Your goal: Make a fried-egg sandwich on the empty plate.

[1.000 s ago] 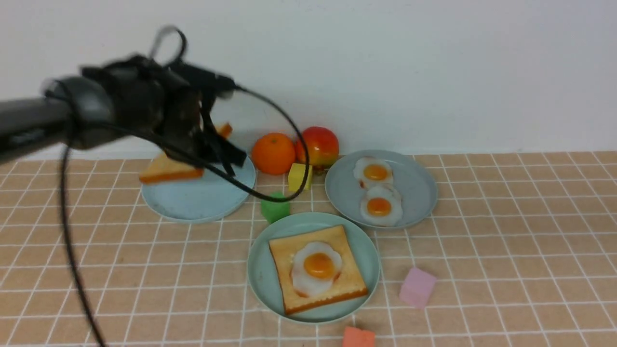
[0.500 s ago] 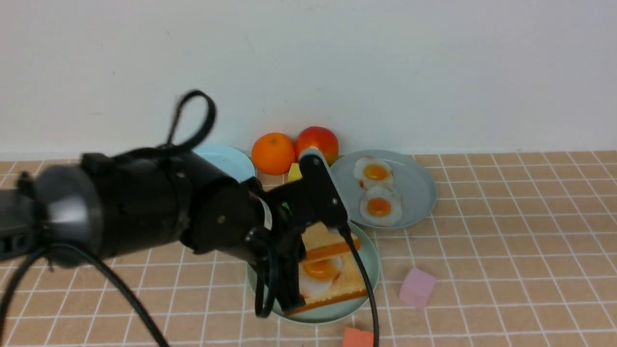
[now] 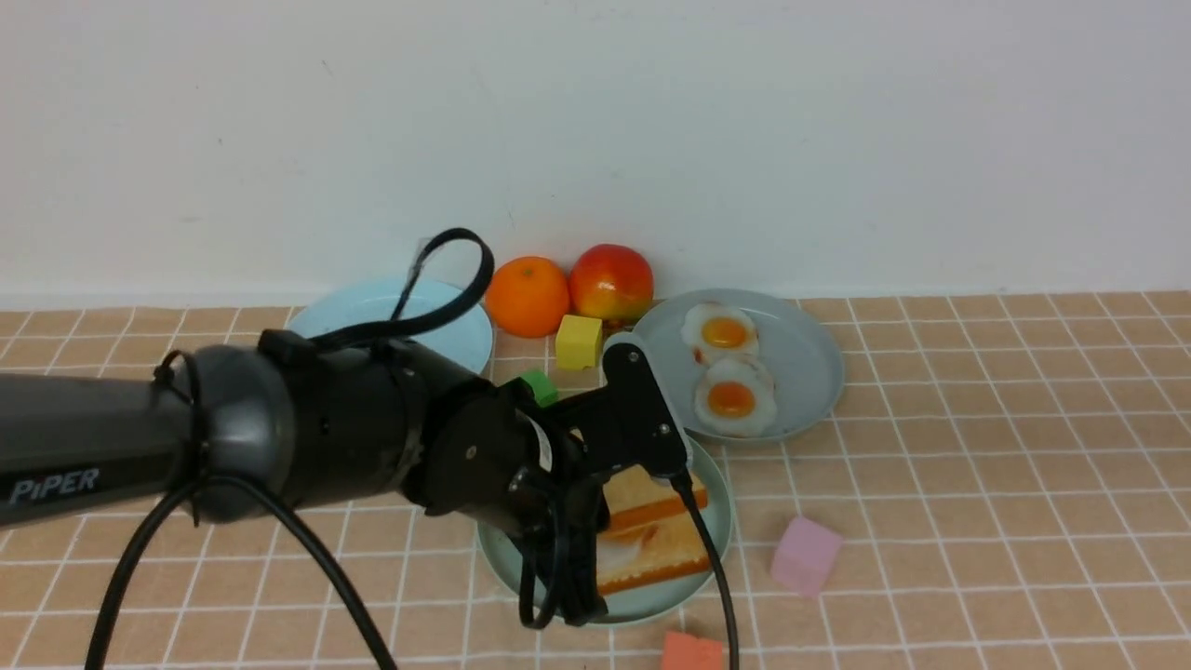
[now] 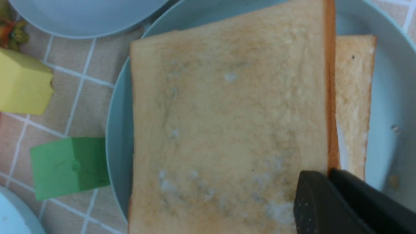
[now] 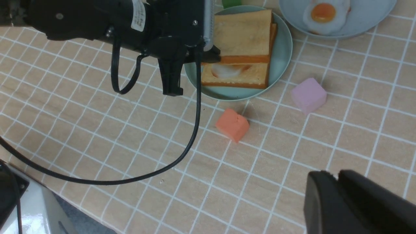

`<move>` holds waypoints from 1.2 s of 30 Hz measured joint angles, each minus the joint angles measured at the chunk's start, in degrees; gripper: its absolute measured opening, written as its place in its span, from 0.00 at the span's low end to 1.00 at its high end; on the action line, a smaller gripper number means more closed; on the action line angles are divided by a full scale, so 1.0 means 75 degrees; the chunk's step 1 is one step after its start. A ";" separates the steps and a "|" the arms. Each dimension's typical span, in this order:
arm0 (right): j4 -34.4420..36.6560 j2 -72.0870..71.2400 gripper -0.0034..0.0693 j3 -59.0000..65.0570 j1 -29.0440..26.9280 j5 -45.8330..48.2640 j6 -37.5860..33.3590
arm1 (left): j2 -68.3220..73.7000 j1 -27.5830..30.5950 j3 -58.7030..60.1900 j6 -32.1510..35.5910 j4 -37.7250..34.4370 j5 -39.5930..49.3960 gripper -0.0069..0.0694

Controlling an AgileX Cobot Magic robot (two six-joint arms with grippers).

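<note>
The mint-green plate (image 3: 721, 507) holds a toast slice (image 3: 656, 560) with a fried egg (image 3: 622, 551) on it. My left gripper (image 3: 603, 498) is shut on the edge of a second toast slice (image 3: 651, 495) and holds it low over the far part of the first; only a bit of egg white shows beneath. In the left wrist view the held slice (image 4: 227, 123) fills the frame, with the gripper (image 4: 330, 175) at its crust and the lower slice (image 4: 354, 97) past it. My right gripper (image 5: 334, 177) is shut and empty over the tablecloth.
A grey-blue plate (image 3: 809, 363) with two fried eggs (image 3: 732, 398) sits at the back right, a sky-blue plate (image 3: 447, 321) at the back left. An orange (image 3: 527, 296), an apple (image 3: 611, 282), and yellow (image 3: 579, 341), green (image 3: 538, 384), pink (image 3: 806, 555) and orange-red (image 3: 692, 651) blocks lie around.
My left arm carried the toast slice from above the sky-blue plate to the mint-green plate and lowered it over the egg, which is now mostly covered.
</note>
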 joint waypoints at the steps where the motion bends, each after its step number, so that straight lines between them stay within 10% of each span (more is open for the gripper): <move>1: 0.0000 0.0000 0.16 0.0000 0.0000 -0.0008 0.0000 | 0.0000 0.0000 0.0000 0.0007 -0.0042 0.0000 0.11; 24: 0.0025 0.0000 0.19 0.0000 0.0000 -0.0036 0.0000 | -0.0437 0.0000 0.0000 0.0053 -0.0685 0.0635 0.50; 28: -0.0029 0.0000 0.20 0.0000 0.0000 -0.0036 0.0000 | -0.0891 0.0000 0.0000 0.0053 -0.1068 0.0755 0.47; 36: -0.0185 0.0000 0.21 0.0000 0.0000 -0.0036 0.0000 | -0.2958 0.0000 0.0007 -0.1141 -0.2580 0.1724 0.08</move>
